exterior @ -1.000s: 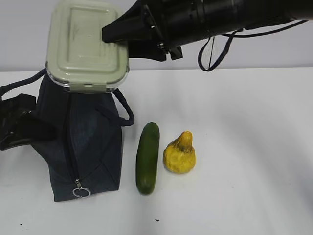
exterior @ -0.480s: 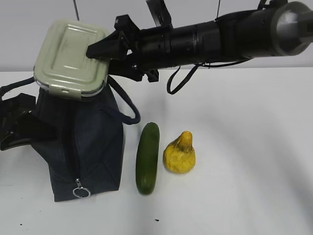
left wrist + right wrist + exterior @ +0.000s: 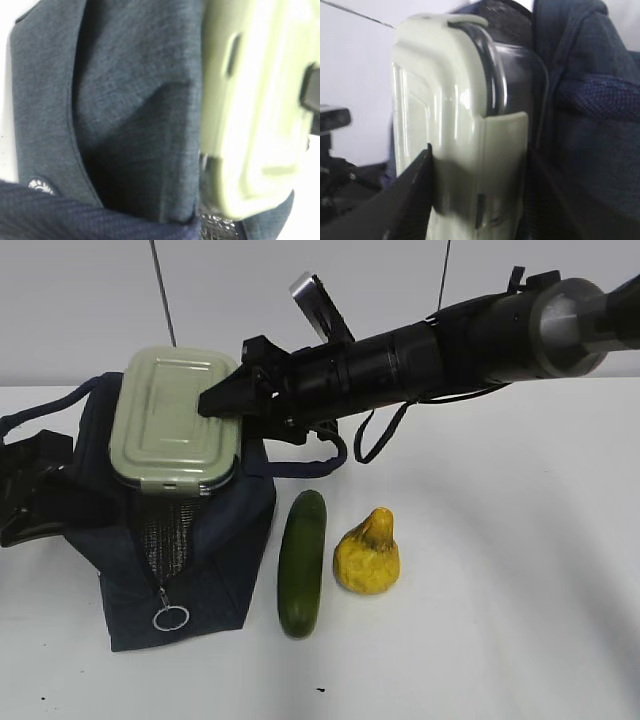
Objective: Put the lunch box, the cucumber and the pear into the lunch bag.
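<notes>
The lunch box (image 3: pixel 175 420), clear with a pale green lid, sits tilted in the open top of the navy lunch bag (image 3: pixel 215 540). My right gripper (image 3: pixel 222 400) reaches in from the right and is shut on the box's right end. The right wrist view shows its jaws (image 3: pixel 477 170) clamped across the box (image 3: pixel 450 100). My left gripper (image 3: pixel 90 505) is at the bag's left side, shut on the fabric; its fingers are hidden in the left wrist view, which shows bag cloth (image 3: pixel 135 100) and the box (image 3: pixel 250 100). The cucumber (image 3: pixel 302 562) and pear (image 3: pixel 367 554) lie right of the bag.
The bag's zipper is open down the front, with silvery lining (image 3: pixel 165 535) showing and the ring pull (image 3: pixel 171 619) at the bottom. A loop handle (image 3: pixel 320 462) hangs under my right arm. White table (image 3: pixel 500 590) extends right of the pear.
My right gripper has carried the lunch box down from above the bag into its open top. The bag's mouth has spread, showing lining. Left gripper, cucumber and pear have not moved.
</notes>
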`<action>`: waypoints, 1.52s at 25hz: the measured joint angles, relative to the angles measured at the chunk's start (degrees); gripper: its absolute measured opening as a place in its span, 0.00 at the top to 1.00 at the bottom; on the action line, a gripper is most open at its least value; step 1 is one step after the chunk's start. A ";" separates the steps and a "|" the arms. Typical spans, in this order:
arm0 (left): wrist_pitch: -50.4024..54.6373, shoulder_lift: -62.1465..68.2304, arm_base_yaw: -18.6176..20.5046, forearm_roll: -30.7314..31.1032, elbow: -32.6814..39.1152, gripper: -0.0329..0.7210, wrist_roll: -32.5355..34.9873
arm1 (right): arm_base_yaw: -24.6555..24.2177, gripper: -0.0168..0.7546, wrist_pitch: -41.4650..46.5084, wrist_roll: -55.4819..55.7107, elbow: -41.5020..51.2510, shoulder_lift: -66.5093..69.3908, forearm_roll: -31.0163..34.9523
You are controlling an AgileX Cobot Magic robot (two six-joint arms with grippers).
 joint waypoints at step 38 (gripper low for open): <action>1.13 0.06 0.00 -1.79 0.00 0.98 0.43 | 5.32 0.30 4.69 22.03 -22.47 1.23 -49.47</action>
